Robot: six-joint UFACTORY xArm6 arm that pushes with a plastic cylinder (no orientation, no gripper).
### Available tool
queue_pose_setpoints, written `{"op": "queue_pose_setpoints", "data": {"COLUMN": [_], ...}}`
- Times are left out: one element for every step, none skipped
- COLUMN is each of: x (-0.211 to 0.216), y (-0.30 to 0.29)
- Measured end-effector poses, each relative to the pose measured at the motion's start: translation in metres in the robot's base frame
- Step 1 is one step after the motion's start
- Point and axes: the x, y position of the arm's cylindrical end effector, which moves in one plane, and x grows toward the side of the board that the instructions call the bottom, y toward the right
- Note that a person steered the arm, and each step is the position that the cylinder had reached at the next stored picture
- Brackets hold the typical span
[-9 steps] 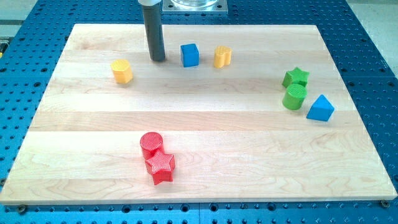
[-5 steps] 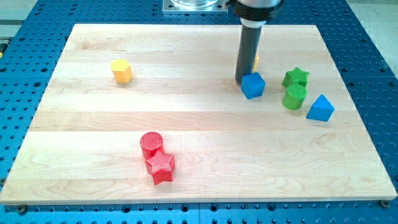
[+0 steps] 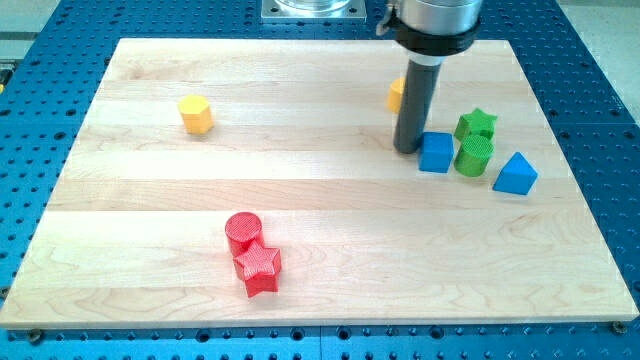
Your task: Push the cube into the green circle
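We take the blue cube as our landmark — it sits on the wooden board toward the view's right, just above mid-height.

Far to its left and a little higher stands a yellow block, six-sided by the look of it. Lower and still well to the cube's left, a red cylinder touches a red star just below it.

Just left of the cube, my tip rests against or right beside the cube's left face; the dark rod rises straight up from there. We carry no claw, so there is nothing to report as apart or together. Behind the rod, up and left of the cube, a second yellow block peeks out, its shape mostly hidden.

Immediately right of the cube is the green cylinder — the two look to be touching, or very nearly. A green star sits up and right of the cube, touching the cylinder's top. Farthest right, slightly lower than the cube, lies a blue triangular block, close beside the cylinder.
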Motion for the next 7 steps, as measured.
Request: {"op": "queue_pose_setpoints", "data": {"x": [-0.006,-0.048,-0.111,-0.118,-0.079,-0.058,-0.064], "y": [-0.028,-0.071,-0.048,0.0,0.005,0.004,-0.039]}}
